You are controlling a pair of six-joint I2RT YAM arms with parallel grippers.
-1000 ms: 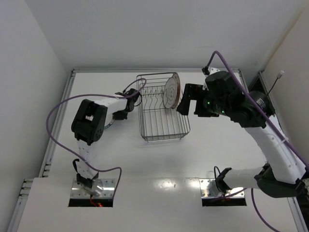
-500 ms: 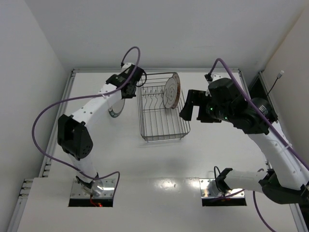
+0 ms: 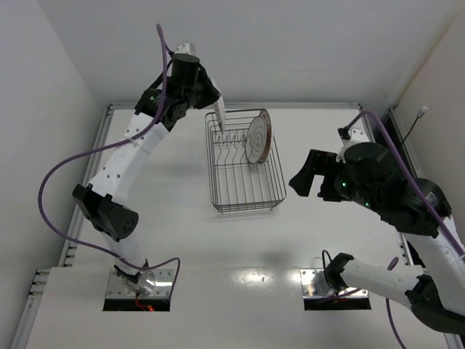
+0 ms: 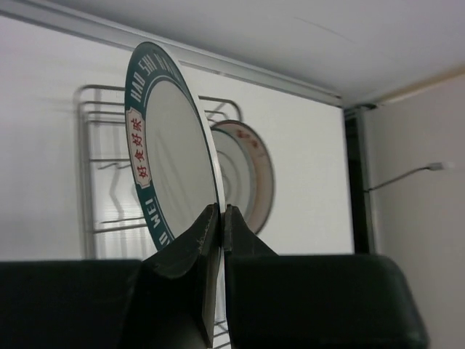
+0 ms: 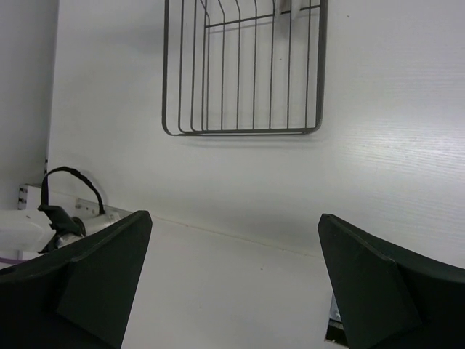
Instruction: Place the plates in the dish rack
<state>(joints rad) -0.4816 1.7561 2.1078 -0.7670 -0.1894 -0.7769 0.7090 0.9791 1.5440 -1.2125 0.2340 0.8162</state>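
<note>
A white teal-rimmed plate (image 4: 174, 145) hangs on edge over the far left corner of the dish rack (image 3: 247, 210), its lower rim pinched by the left gripper (image 4: 220, 218). The rack is a dark wire basket on the table. A second plate (image 3: 258, 136) stands upright at its far right; its rim markings look reddish-brown, though they are blurred.

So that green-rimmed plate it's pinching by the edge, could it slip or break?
Probably stiff: the green-rimmed plate shows no bend though the left pincer grips only its rim. It looks glazed and smooth, so it may slip or swing in that narrow hold. Likely brittle too; dropping onto the wire dish rack could chip it.
</note>
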